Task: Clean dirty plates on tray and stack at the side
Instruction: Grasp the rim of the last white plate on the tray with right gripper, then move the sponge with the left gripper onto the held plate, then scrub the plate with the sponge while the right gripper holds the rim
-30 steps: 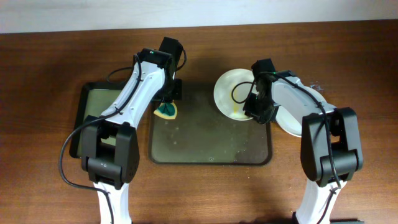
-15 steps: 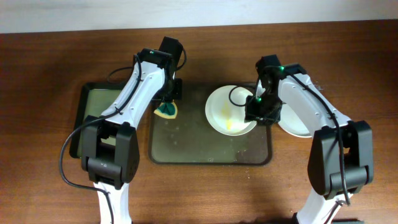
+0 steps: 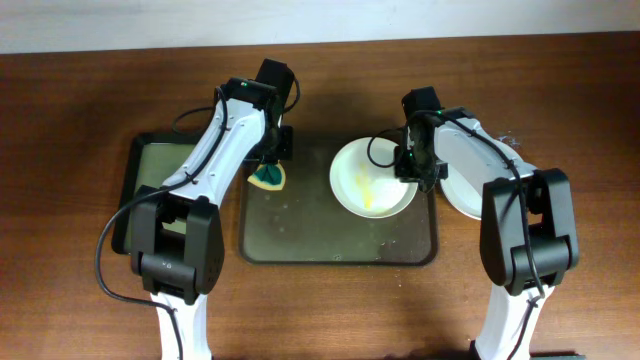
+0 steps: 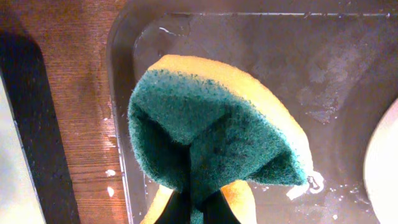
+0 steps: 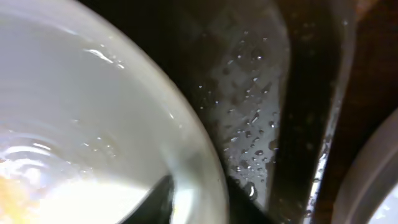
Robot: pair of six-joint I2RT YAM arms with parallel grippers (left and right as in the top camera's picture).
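the tray (image 3: 320,238) lies flat mid-table, its long axis running left to right. a plate (image 3: 365,185) sits face up in the tray's far right part, yellow smears in its middle; being round, it points no way. its right edge reaches close to the tray's right rim.

the right gripper (image 3: 412,168) is at the plate's right edge. in the right wrist view its fingers (image 5: 158,198) stand either side of the wet rim, one inside the plate and one outside. whether they pinch the rim or only straddle it, i cannot tell. a second plate (image 3: 458,198) lies on the table just right of the tray, partly under the right arm.

the left gripper (image 4: 196,210) is clenched on a sponge (image 4: 211,130), folded green side out with yellow showing behind. it hangs over the tray's far left corner.

a small tray (image 3: 135,200) lies left of the big one, its long axis near to far.
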